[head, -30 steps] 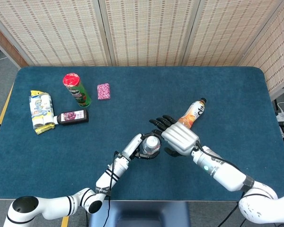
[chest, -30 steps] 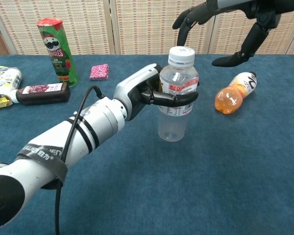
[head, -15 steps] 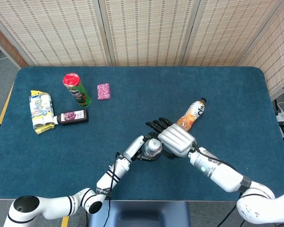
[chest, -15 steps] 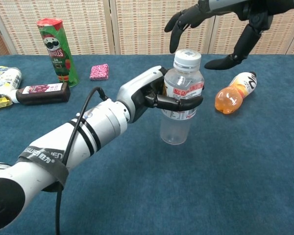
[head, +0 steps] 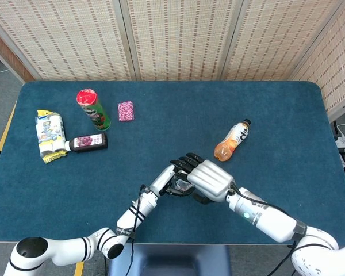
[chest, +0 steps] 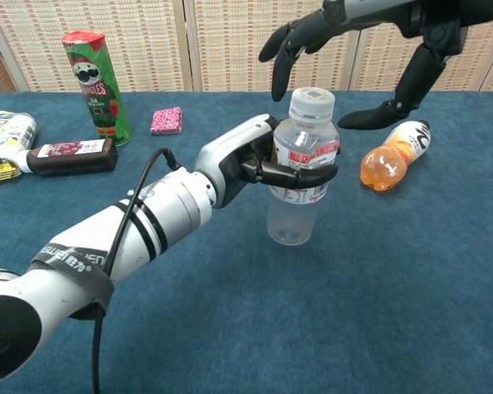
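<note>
Water bottle [chest: 301, 168], clear ribbed plastic with a white screw cap and a red-and-white label, stands upright a little right of center in the chest view, wrapped at its label by the dark fingers of the left hand [chest: 259, 160], which grips it. Over the cap, in the upper right of that frame, hangs the right hand [chest: 370, 49], its fingers spread apart and curved down, holding nothing; from the head view it covers the bottle near the lower middle. One orange drink bottle [head: 232, 141], smooth and tapered with a dark cap, lies on its side to the right. At the upper left stand one tall green chip can [head: 92, 108] with a red lid, one small pink patterned packet [head: 125, 110], one dark flat-lying bottle [head: 88, 142] and one crinkled yellow-and-white pack [head: 49, 135]. Underneath spreads the blue felt-like table [head: 161, 103].
</note>
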